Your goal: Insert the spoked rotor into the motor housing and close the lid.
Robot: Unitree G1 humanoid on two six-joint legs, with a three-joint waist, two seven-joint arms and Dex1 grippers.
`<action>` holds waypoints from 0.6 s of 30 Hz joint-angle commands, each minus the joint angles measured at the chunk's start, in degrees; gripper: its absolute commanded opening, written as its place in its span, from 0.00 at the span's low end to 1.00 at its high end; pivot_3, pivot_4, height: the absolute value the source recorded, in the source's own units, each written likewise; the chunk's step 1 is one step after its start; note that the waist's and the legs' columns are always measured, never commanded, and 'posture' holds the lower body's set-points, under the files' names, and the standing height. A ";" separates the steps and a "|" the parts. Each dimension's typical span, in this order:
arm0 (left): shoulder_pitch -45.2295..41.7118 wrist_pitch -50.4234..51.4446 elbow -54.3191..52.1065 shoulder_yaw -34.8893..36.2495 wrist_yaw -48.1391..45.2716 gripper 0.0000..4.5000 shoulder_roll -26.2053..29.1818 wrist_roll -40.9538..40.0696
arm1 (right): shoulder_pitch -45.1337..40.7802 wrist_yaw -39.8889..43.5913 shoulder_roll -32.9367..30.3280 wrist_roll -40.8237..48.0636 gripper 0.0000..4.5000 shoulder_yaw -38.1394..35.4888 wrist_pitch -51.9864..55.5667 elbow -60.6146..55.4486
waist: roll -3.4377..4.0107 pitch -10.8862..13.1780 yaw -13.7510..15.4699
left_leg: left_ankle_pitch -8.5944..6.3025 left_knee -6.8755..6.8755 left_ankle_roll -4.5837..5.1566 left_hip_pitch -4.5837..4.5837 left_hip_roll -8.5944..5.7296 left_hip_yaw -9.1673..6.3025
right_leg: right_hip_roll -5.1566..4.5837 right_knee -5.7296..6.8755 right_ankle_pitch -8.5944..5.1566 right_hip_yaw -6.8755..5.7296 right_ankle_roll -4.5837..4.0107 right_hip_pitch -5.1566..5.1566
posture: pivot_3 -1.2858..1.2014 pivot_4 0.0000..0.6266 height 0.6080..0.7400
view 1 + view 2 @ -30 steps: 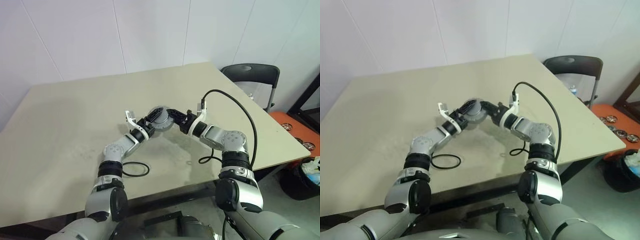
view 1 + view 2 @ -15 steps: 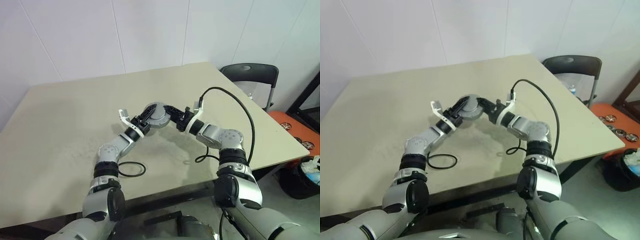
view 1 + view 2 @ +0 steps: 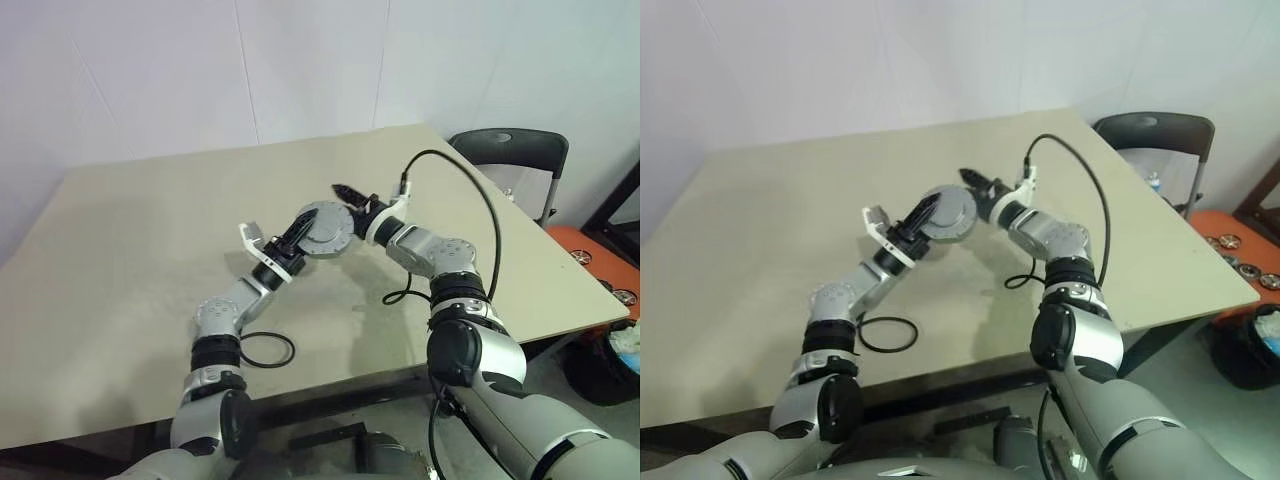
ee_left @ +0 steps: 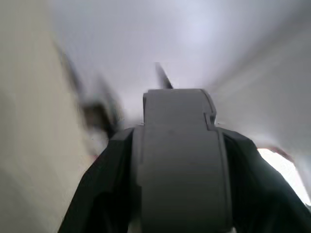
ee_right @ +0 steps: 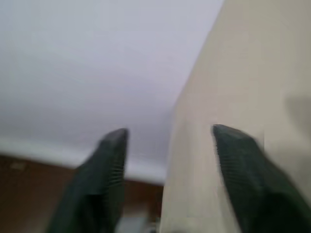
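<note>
In the left eye view the left gripper (image 3: 296,234) pinches a round grey metal part (image 3: 324,229) by its edge and holds it up clear of the bench (image 3: 130,250), tilted so that its broad face is turned toward the camera; I judge this is to keep it free in the air for mating or inspection. Whether it is the motor housing or the spoked rotor I cannot tell. The right gripper (image 3: 347,190) sits just beside the part's far edge, apart from it. The right eye view gives the same layout: the disc-like part between the two arms, the right gripper at its upper rim, not on it. In the left wrist view the part's grey rim (image 4: 180,155) stands edge-on between the dark fingers (image 4: 104,194), clamped. In the right wrist view the fingers (image 5: 109,165) are spread, with nothing between them.
</note>
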 commanded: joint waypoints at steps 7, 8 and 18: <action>-5.33 -9.33 1.70 4.69 2.29 0.50 0.07 -1.67 | -1.83 0.35 0.39 0.12 0.90 0.24 -1.85 1.67 | 0.00 0.00 -1.43 | 0.09 0.01 -0.17 0.11 0.21 0.12 | 0.10 0.01 0.12 0.10 -0.16 -0.02 | 0.52 0.00 1.00; -5.75 -10.88 2.48 5.50 3.01 0.50 0.16 -1.63 | -1.73 0.37 0.28 0.13 0.90 0.23 -1.84 1.68 | 0.00 0.00 -1.40 | 0.12 0.02 -0.21 0.11 0.21 0.12 | 0.11 0.02 0.17 0.10 -0.17 -0.01 | 0.52 0.00 1.00; -10.96 -33.75 14.45 12.96 9.08 0.50 4.44 2.40 | -1.20 0.49 0.20 -0.38 0.90 0.71 -2.06 1.62 | -0.01 0.00 -1.47 | 0.14 0.06 -0.23 0.03 0.20 0.11 | 0.19 0.04 0.27 0.10 -0.14 -0.05 | 0.52 0.00 1.00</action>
